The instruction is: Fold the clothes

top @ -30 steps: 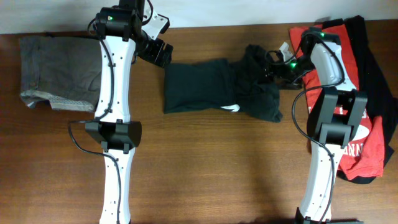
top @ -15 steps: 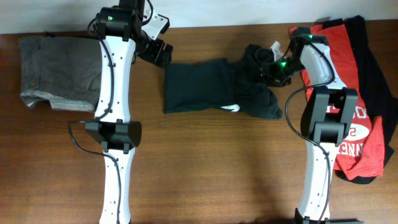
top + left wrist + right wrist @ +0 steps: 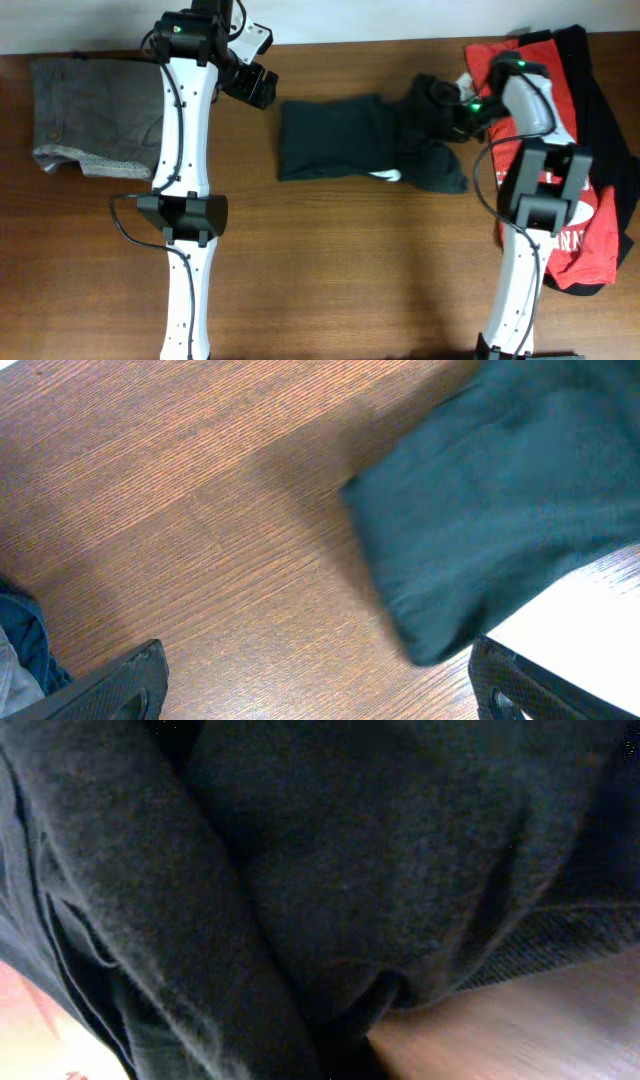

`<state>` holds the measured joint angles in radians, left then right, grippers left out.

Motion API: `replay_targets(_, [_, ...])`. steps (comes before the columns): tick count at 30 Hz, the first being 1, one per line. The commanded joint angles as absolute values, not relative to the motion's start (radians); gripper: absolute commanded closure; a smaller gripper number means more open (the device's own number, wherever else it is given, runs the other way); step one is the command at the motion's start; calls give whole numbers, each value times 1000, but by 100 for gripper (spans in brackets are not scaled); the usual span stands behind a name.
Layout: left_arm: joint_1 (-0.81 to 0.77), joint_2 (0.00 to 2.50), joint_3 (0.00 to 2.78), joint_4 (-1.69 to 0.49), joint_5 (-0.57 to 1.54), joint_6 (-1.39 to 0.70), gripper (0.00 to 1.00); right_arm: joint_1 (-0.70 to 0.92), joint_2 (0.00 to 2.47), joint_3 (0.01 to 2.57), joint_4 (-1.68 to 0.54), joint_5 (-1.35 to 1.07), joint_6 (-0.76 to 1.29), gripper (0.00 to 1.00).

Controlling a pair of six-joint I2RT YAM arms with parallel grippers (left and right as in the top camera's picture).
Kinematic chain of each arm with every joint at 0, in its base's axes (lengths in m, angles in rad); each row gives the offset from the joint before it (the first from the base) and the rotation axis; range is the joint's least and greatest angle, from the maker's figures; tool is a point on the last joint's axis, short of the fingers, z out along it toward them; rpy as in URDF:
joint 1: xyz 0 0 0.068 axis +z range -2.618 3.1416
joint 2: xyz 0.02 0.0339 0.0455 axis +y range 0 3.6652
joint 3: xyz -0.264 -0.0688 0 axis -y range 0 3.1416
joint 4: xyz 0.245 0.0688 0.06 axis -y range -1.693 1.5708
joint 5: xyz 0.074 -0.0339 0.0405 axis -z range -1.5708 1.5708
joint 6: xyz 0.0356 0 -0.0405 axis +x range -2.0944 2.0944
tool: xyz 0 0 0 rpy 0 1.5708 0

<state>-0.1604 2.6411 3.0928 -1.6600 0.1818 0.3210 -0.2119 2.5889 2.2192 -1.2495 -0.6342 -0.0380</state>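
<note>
On blk tee (image 3: 335, 138), R jaws clamped

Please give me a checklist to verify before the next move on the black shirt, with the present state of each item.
1. The right gripper is shut on the black shirt at its bunched end: ok.
2. The left gripper is open: ok.
3. The left gripper is over the shirt's edge: not ok; it hangs over bare table beside the shirt.
4. The shirt lies flat: not ok; its right end is crumpled.
5. Which part of the shirt the right gripper holds: cannot tell; dark cloth fills its wrist view.
</note>
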Motion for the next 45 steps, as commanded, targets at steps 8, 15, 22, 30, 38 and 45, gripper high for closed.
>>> replay_targets(8, [-160, 2637, 3090, -1662, 174, 318, 4, -248, 2435, 2207, -1308, -618, -74, 96])
replay_targets(15, [-160, 2637, 3090, -1651, 173, 319, 4, -141, 2323, 2207, -1322, -617, -70, 96])
replay_targets(22, [-160, 2637, 3090, -1628, 163, 318, 4, 67, 2309, 2206, -1286, -509, 9, 96])
replay_targets(30, [-160, 2639, 3090, -1626, 163, 319, 4, 290, 2312, 2206, -1131, -371, 139, 96])
replay_targets(38, [-160, 2666, 3090, -1628, 163, 318, 4, 420, 2329, 2206, -962, -223, 220, 96])
replay_targets(45, [-160, 2669, 3090, -1622, 163, 318, 4, 433, 2374, 2206, -910, -281, 218, 79])
